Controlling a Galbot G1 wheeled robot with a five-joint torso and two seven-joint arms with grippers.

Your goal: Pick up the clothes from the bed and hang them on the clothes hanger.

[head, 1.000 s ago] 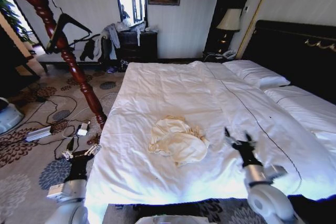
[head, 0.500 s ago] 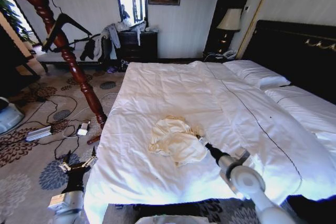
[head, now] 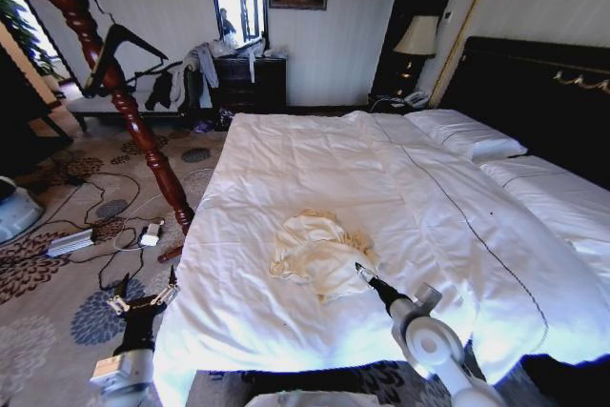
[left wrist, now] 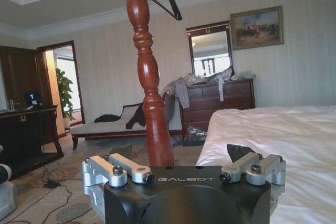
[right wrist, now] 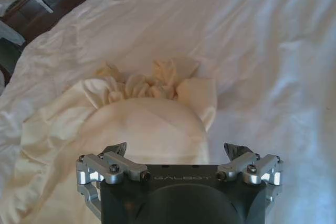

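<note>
Jaws spread wide, right gripper seemingly touching the clothes.

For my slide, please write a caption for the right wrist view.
Open right claw poised over the crumpled cream shirt on the white bed.

Clothes soft matt cloth; pole glossy turned wood.

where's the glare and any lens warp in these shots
Head view: the white bed is blown out where daylight hits it, the wooden pole bows from wide-angle distortion, and the right hand sits at the cream clothes. Left wrist view: the doorway glows bright past the left hand. Right wrist view: the sheet looks washed out and bluish.
</note>
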